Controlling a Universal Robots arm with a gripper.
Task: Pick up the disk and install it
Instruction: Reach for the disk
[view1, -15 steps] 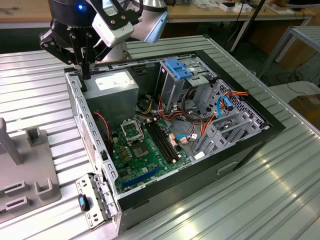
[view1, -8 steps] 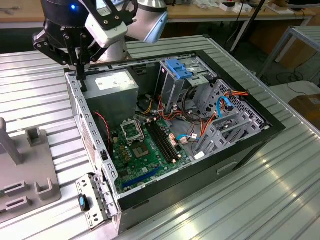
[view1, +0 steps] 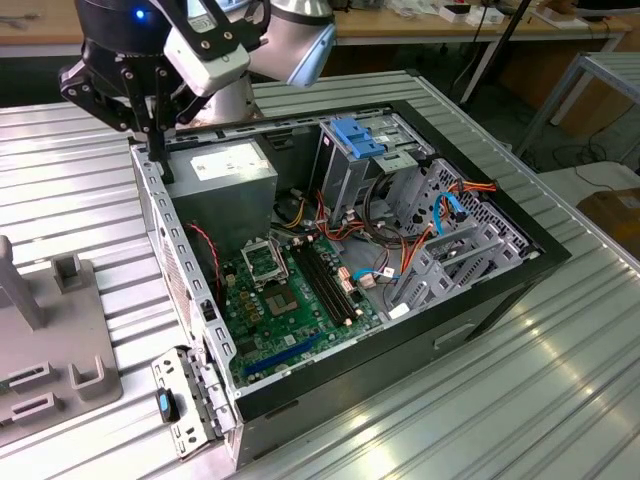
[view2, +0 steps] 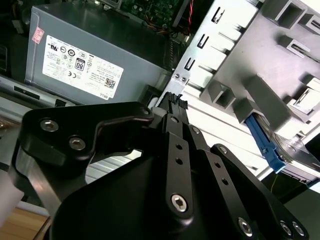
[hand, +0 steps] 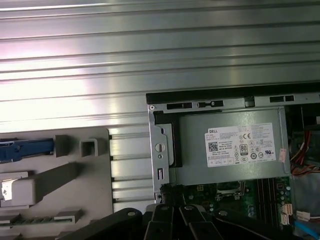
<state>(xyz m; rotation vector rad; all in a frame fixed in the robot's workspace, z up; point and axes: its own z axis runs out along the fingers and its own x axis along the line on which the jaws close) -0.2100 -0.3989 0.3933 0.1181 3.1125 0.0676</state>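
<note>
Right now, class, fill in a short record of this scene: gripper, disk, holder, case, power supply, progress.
gripper: shut, holding nothing, over the case edge beside the power supply
disk: blue-railed, resting in the holder, outside the case
holder: grey, on the table at the exterior view's left
case: open, lying on its side, board exposed
power supply: grey box with white label, inside the case
progress: disk not yet picked up

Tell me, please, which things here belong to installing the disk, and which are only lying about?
For the job: disk; gripper; grey holder by the disk; open computer case; drive cage with blue latch.

Only there: power supply; motherboard; cables.
</note>
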